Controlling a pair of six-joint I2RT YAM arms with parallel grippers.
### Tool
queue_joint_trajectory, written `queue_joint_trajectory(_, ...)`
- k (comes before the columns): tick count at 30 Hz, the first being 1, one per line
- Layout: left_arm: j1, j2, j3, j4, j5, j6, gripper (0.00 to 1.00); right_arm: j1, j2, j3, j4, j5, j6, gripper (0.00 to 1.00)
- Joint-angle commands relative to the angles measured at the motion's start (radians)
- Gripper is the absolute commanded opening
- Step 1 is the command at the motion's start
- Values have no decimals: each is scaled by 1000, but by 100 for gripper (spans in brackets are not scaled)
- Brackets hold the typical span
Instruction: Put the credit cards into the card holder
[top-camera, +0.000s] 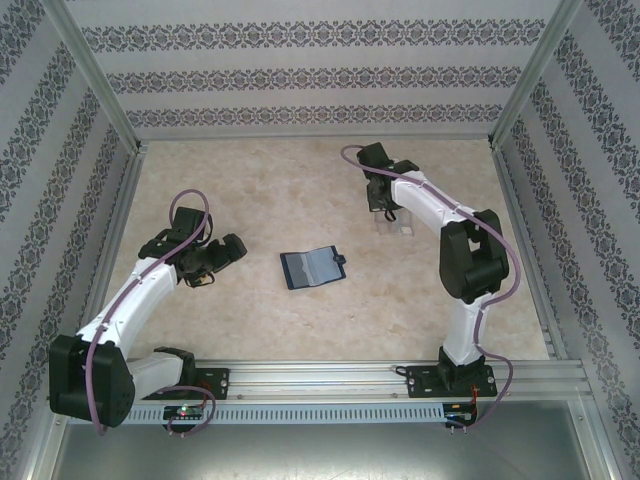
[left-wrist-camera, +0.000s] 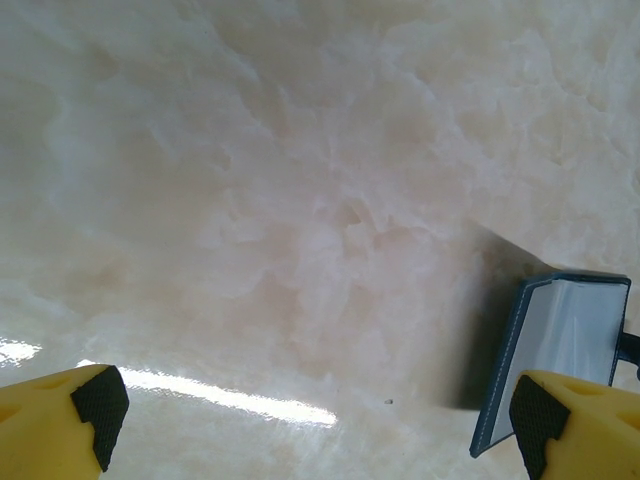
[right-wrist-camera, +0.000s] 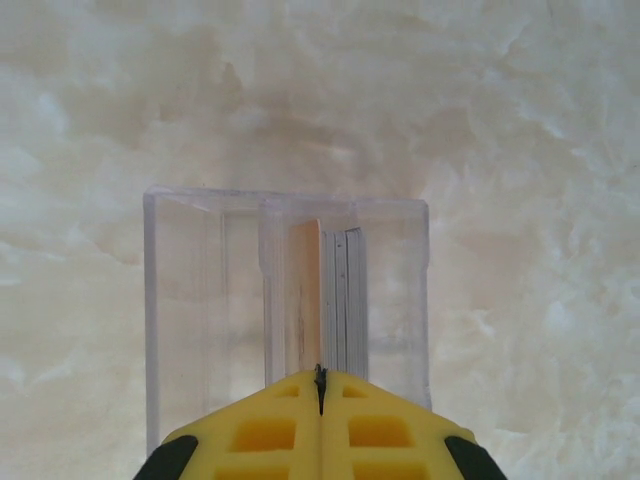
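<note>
**Reaching into the clear plastic box (right-wrist-camera: 180, 300) for a credit card**

At the far right of the marbled table (top-camera: 300, 190), the right gripper (right-wrist-camera: 320, 385) is seen lowered over the open top of the box. Its yellow fingers are pressed flat together. Inside, the orange-yellow credit card (right-wrist-camera: 304, 290) is stood on edge, and its upper edge lines up with the seam between the fingertips. The card is judged not to be pinched yet, as the shut fingers are still above it. A stack of paler cards (right-wrist-camera: 345, 290) is packed just to its right. No blue card can be told apart among them.

Near the middle of the table, well apart from the box, the card holder (top-camera: 313, 267) is laid open and flat. Its pale grey-blue inside is turned up and its snap tab (top-camera: 342, 260) points right, so the pockets are presented for loading. No card is seen on it yet.

Just left of the holder, the left gripper (left-wrist-camera: 315, 410) is held low over the table with its jaws spread wide and nothing between them. It is probably kept there so that the holder can be steadied once a card is brought across.
</note>
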Motion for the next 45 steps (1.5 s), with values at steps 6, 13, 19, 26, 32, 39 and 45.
queue_joint_trajectory(6,10,5,-2,51,37,-9,100,-4,-58,-14,8,-23,12,0)
queue_joint_trajectory(13,8,5,-10,68,61,-14,100,-20,-83,-51,47,-100,22,0)
queue_joint_trajectory(19,9,6,-14,73,67,-14,100,-27,-53,-49,48,-164,26,0)
queue_joint_trajectory(26,8,-14,-24,64,63,-14,100,-31,2,-17,24,-147,35,5)
queue_joint_trajectory(32,8,-24,-23,50,59,-8,100,-25,31,8,1,-117,21,21)
queue_joint_trajectory(39,8,-44,-27,41,49,-9,100,-1,75,45,-34,-48,4,26)
queue_joint_trajectory(45,8,-49,-27,34,45,-7,100,14,94,75,-58,8,-1,10)
